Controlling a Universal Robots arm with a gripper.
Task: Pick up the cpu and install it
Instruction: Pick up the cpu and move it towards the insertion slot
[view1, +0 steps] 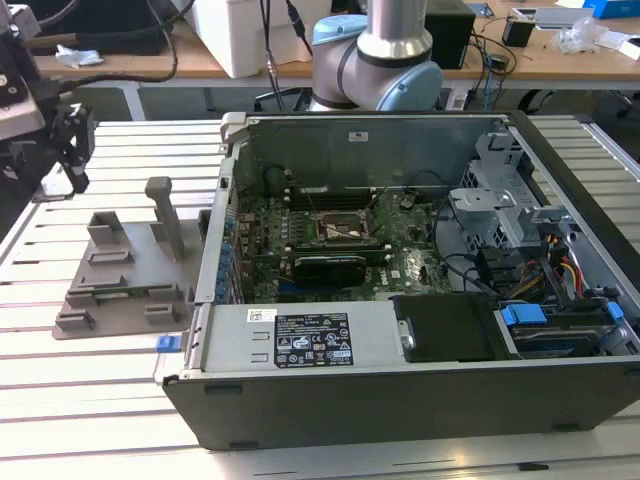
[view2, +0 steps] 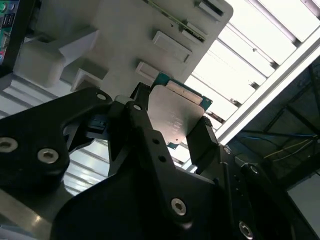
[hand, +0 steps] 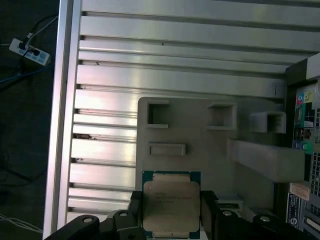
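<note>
your gripper (view2: 172, 120) is clamped on the cpu (hand: 171, 206) by two opposite edges, holding it over the grey holder tray (hand: 200, 130), seemingly clear of it. pick-up looks done; installing calls for squaring it to the motherboard socket (view1: 345, 228).

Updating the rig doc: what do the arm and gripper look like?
In the exterior view, the arm is a silver-grey metal tube above rounded grey joint housings with light blue caps. In both wrist views, the gripper is matte black, with angular, flat-sided linkage fingers and round silver screw heads at the pivots.
</note>
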